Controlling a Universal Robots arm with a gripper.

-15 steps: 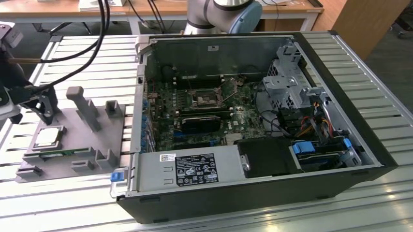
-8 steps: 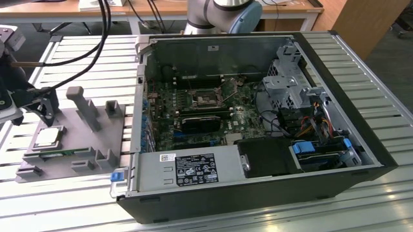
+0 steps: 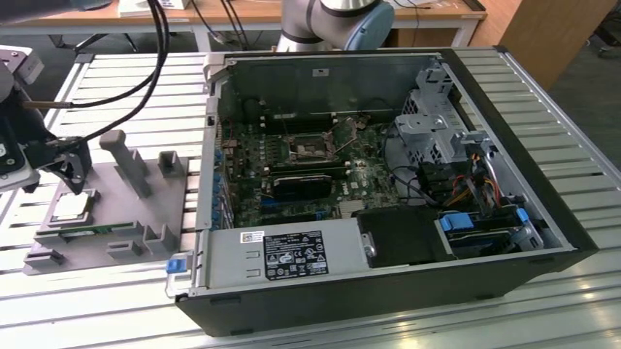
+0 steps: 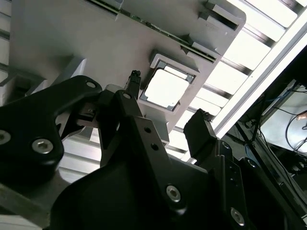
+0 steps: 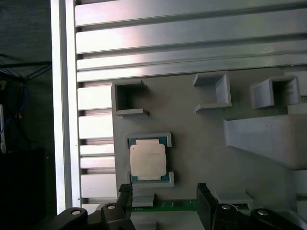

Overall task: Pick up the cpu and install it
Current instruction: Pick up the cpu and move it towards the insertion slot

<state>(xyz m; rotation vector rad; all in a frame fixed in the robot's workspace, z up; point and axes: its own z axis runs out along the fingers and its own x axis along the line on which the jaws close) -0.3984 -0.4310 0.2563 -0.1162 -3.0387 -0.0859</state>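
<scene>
The cpu [image 3: 73, 207] is a flat silvery square with a thin green rim. It lies in a shallow pocket of the grey fixture plate [image 3: 116, 218] at the exterior view's left, outside the computer case. My gripper [image 3: 73, 178] hangs just above it, open, with nothing between its fingers. In both wrist views the cpu [image 4: 165, 88] [image 5: 148, 159] sits untouched in its pocket. The gripper [image 4: 166, 98] [image 5: 163, 188] shows two black fingertips [image 4: 133, 76] spread wider than the chip. The motherboard's socket [image 3: 310, 149] sits inside the open case.
The open black computer case [image 3: 543, 167] fills the middle of the slatted metal table [image 3: 582, 291]. Upright grey posts [image 3: 121, 160] stand on the fixture beside the cpu. A grey power supply box [image 3: 281, 254] lies along the case's near edge. Cables [image 3: 145, 65] trail above the gripper.
</scene>
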